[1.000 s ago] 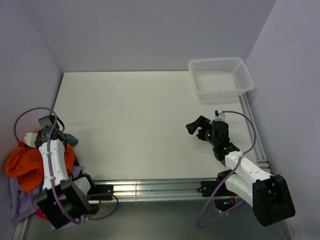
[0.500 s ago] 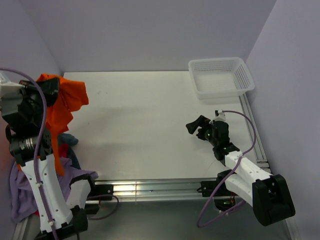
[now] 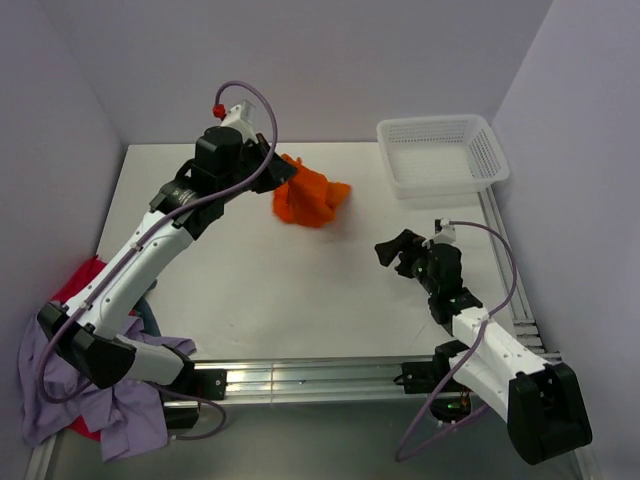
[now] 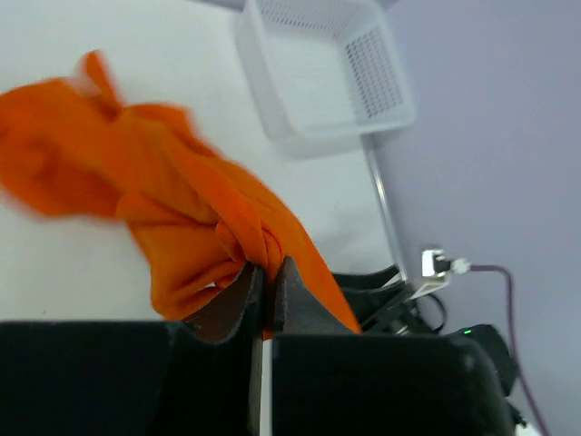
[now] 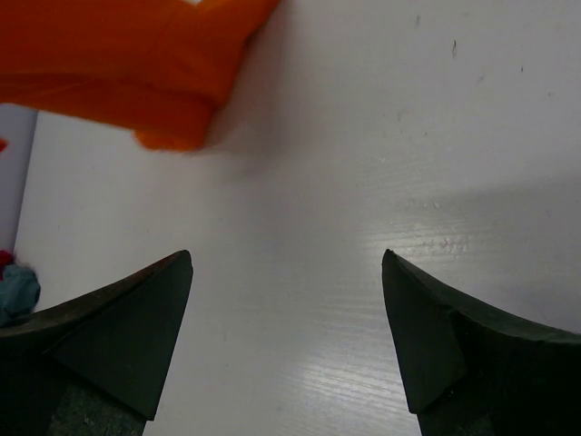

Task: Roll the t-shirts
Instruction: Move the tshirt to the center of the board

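The bright orange t-shirt [image 3: 312, 200] hangs bunched over the far middle of the table, with my left gripper [image 3: 278, 176] shut on a fold of it. In the left wrist view the orange t-shirt [image 4: 182, 204] is pinched between the closed fingertips of the left gripper [image 4: 264, 270]. A heap of other t-shirts lies at the near left: lavender [image 3: 60, 400], red [image 3: 82, 280] and grey-blue [image 3: 150, 312]. My right gripper [image 3: 393, 250] stands open and empty over the table's right half, facing left. Past the right gripper [image 5: 286, 263], the orange t-shirt [image 5: 118, 64] fills the upper left of its wrist view.
The white perforated basket [image 3: 440, 155] stands at the far right corner, also visible as the basket [image 4: 318, 64] beyond the shirt. An aluminium rail [image 3: 300, 380] runs along the near edge. Lavender walls close in on three sides.
My left arm has swung from the heap at the near left up and across to the far middle, carrying the orange t-shirt. The right gripper has barely moved.
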Tool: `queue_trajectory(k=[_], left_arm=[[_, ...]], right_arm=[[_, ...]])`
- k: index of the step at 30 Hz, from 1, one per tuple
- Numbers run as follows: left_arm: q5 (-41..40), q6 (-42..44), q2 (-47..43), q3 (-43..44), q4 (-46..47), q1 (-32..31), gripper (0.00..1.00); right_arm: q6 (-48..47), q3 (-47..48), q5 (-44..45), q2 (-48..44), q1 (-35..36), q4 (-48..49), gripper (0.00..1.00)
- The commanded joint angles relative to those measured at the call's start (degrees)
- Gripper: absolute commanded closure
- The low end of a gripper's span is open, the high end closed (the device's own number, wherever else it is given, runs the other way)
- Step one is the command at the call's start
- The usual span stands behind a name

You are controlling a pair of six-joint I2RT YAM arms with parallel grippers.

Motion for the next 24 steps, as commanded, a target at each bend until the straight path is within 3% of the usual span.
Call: queue_trajectory(k=[1,7,12,14,15,18,19,20,24], left_arm=[[5.4,4.9,-4.2,-1.6,9.1,0.2,0.93],[6.6,6.5,-3.7,1.9,4.8,0.1,0.95],[5.6,7.1,-8.0,-4.3,4.1,0.2,0.87],[1.7,7.8,-10.2,-8.4,2.8,0.3,0.75],[0.6,7.9,-10.9,-9.8,2.3,0.3,0.64],[-5.9,8.4,-13.6,-14.3,0.4,0.5,0.54],[-7.4,8.0,-14.3,-15.8,-0.1,0.9,0.39],[-8.7,7.9,-15.4,-16.5,-0.8,1.3,0.3],[-11.4,7.9,-16.9,-18.2,-3.8,2.1,0.28]], right_arm=[[-1.4,-0.8,1.9,-4.5,-0.2,1.6,0.09],[-1.9,-2.3,2.8,-9.3,-0.2,1.6,0.11],[-2.4,-1.7,3.1,-8.7,-0.2,0.5,0.14],[-2.4,-1.6,2.7,-8.0,-0.2,0.6,0.15],[-2.5,-1.5,2.5,-7.6,-0.2,0.9,0.15],[-2.6,-1.2,0.5,-5.8,-0.2,1.8,0.16],[-2.7,-1.0,-0.4,-5.2,-0.2,2.0,0.17],[-2.8,-0.7,-1.1,-3.8,-0.2,2.5,0.19],[-3.3,0.8,-5.4,1.4,0.0,4.2,0.25]])
